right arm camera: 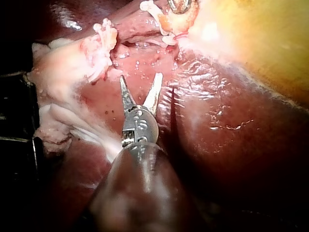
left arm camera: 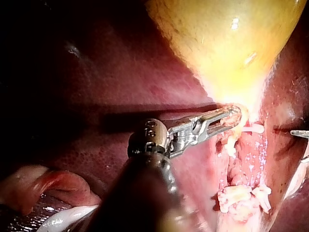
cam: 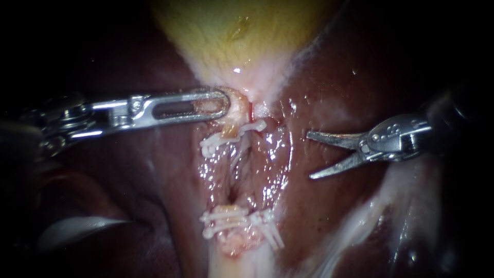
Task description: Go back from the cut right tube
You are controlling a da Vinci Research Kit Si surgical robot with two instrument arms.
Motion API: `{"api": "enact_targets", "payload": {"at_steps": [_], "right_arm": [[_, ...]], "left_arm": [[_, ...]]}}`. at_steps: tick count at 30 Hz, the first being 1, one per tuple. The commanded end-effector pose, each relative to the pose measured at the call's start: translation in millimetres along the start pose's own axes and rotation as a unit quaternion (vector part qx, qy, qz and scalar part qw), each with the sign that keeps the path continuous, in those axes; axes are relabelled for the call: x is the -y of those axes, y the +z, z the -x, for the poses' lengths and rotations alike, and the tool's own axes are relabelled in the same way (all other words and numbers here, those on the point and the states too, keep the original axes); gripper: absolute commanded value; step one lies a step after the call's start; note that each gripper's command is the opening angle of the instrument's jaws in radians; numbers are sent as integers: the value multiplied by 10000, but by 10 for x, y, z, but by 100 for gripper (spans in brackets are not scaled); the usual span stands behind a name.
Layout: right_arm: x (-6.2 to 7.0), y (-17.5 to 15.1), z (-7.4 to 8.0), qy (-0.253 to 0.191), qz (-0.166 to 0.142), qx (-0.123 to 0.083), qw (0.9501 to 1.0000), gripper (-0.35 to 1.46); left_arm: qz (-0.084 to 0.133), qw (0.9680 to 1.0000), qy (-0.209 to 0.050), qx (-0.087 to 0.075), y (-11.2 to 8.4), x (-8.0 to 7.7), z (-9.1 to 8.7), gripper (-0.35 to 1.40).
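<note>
Slim silver right instrument (cam: 309,156): claw wide, empty, at 3 o'clock over glossy dark red liver (cam: 334,216), clear of the cut pale tube (cam: 235,116). White-clipped upper end at 12 o'clock, lower stump (cam: 231,242) at 6. Left instrument (cam: 225,105): slotted claw clamps the upper end.

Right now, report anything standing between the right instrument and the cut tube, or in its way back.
Nothing visible does. My right instrument, open, hangs over bare liver, apart from the upper stump and lower stump of the cut tube. My left instrument grips the upper stump from the far side, off the way back.
</note>
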Motion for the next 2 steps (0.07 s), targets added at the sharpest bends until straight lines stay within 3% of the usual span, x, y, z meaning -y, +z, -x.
{"api": "enact_targets", "payload": {"at_steps": [1, 2], "right_arm": [[1, 1, -1, 2, -15, -13, 10000, 143], [2, 1, -2, 5, -20, -32, 10000, 145]], "left_arm": [[-4, 10000, -1, 0, 0, 1, 0, -35], [-5, 10000, -1, -1, -1, 1, 0, -35]]}}
